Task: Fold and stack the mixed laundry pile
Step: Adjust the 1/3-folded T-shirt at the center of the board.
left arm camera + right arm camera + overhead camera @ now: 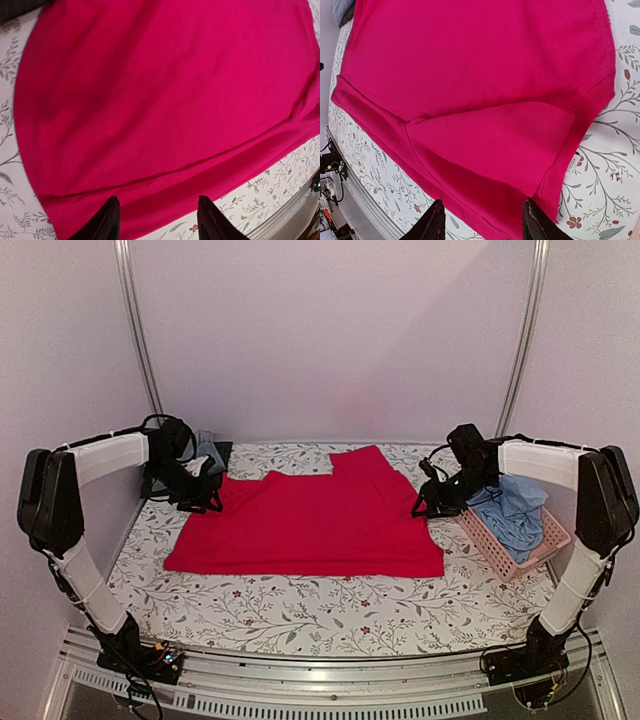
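The red garment [310, 522] lies spread flat mid-counter [300, 612]. At its far corners the left pincer [157, 206] and right pincer [482, 207] hover open, gripping nothing. Rightward, the light blue shirt [512, 510] fills the pink basket [495, 552]; possibly grey cloth [208, 452] lies far left.

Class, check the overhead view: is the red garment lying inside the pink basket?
No, the red garment lies spread out on the floral tablecloth, while the pink basket holds light blue cloth.

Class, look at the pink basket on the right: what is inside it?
A crumpled light blue garment fills the pink basket; anything beneath that garment is covered and cannot be seen.
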Controlling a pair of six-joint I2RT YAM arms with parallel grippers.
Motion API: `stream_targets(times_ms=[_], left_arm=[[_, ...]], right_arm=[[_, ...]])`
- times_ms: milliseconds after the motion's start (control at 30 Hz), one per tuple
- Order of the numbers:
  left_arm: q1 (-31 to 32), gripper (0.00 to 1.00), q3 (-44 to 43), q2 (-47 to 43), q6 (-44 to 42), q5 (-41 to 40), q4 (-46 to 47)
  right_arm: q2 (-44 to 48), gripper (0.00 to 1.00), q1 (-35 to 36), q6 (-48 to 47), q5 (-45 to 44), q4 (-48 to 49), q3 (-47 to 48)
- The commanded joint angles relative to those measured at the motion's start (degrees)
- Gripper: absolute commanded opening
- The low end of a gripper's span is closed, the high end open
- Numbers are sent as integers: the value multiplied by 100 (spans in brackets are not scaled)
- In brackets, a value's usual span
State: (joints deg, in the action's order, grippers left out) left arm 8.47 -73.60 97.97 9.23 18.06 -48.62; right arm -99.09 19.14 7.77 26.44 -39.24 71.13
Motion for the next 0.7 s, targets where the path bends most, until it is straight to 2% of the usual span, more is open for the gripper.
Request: stream_targets(times_ms=[0, 233, 400, 467, 533, 567, 667], left_arm=[[616, 52, -207, 287, -536, 45, 294], [717, 54, -365, 579, -546, -67, 286], [766, 56, -395, 621, -545, -134, 336], [783, 56, -413, 641, -544, -151, 335], [787, 56, -425, 659, -542, -176, 331], [785, 56, -431, 669, -550, -194, 324], [779, 56, -444, 647, -560, -246, 307]], right_arm=[[-593, 53, 205, -470, -356, -197, 479], [-1272, 68, 222, -322, -1073, -317, 923], [-1566, 70, 231, -215, -1327, -365, 1225], [-1726, 69, 236, -219, -1137, -351, 1339], [-1774, 61, 233, -255, -763, -236, 1372], [-1794, 53, 233, -303, -489, -193, 1383], [-1858, 12, 231, -380, -36, -182, 1481]])
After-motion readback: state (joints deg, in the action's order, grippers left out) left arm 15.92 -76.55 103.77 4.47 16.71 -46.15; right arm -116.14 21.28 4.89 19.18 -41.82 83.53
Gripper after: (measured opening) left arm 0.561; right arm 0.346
